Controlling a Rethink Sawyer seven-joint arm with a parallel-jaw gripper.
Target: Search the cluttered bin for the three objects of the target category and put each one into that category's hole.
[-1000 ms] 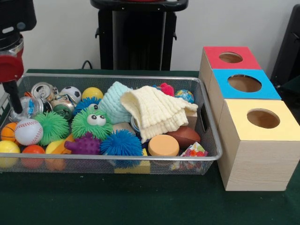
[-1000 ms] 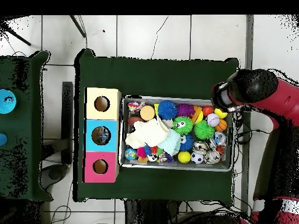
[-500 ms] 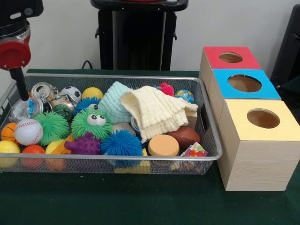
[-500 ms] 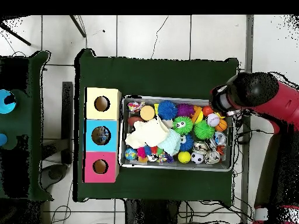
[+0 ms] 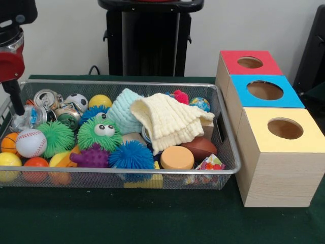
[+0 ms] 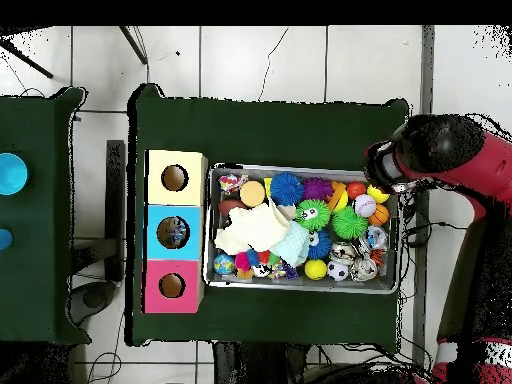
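Note:
The wire mesh bin (image 5: 127, 82) stands on the green table, full of toys; it also shows in the overhead view (image 6: 300, 290). One clear crumpled plastic bottle (image 5: 28, 118) lies at the bin's left end, beside the metal cans; overhead it lies at the right end (image 6: 375, 238). The other bottles are hidden. My gripper (image 5: 15, 101) hangs over the bin's left end, just above and left of that bottle, holding nothing I can see. Overhead, the gripper (image 6: 385, 178) is over the bin's right end.
Three wooden boxes with round holes stand right of the bin: red (image 5: 250, 62), blue (image 5: 264, 90), yellow (image 5: 284, 129). Shiny cans (image 5: 46, 97), fuzzy and sports balls, a green googly-eyed toy (image 5: 100, 133) and a cream cloth (image 5: 170, 122) over a teal knit fill the bin.
The gripper rose and shifted right half a second ago, then came back left and slightly down. Nothing in the bin has moved.

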